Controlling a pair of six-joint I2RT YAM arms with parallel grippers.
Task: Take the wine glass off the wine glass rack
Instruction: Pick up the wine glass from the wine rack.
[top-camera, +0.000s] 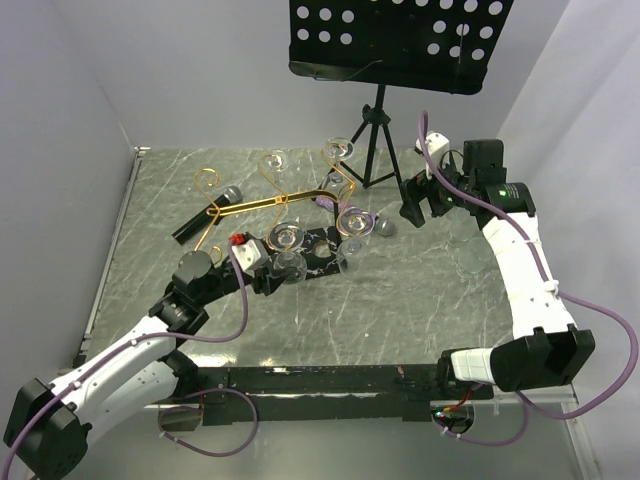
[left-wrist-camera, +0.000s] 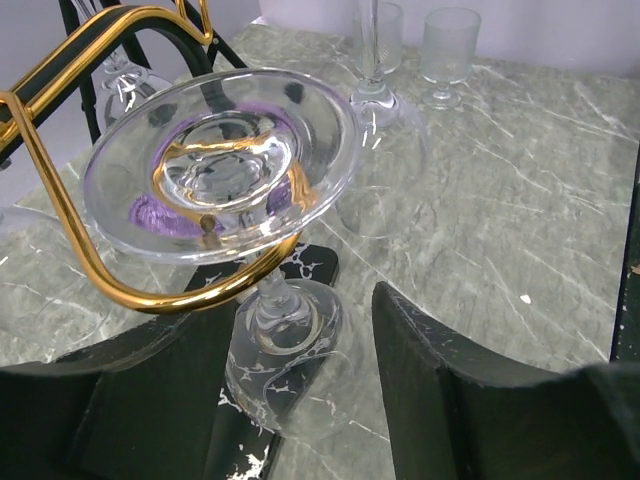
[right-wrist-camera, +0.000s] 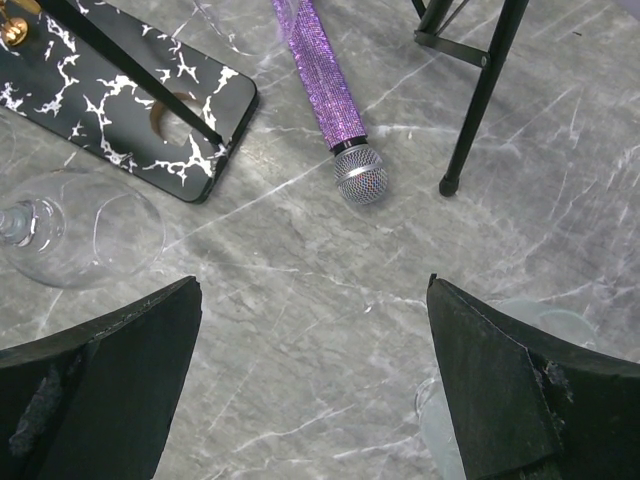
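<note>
We see a robotics lab cell: plain white panels (top-camera: 60, 120) wall in a grey marbled desk (top-camera: 400, 310), with a cabled left arm (top-camera: 120, 365) and right arm (top-camera: 520, 265) bolted at its near edge.

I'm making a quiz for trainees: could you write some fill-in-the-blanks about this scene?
The wine glass rack is ___-coloured metal.
The left end effector has its jaws ___ near the hanging wine glass.
Below the right end effector lies a microphone with a ___ handle.
Missing words: gold, open, purple.

Marble table (top-camera: 420, 310) carries rack (right-wrist-camera: 110, 110), microphone (right-wrist-camera: 335, 100), music stand (top-camera: 378, 130)
</note>
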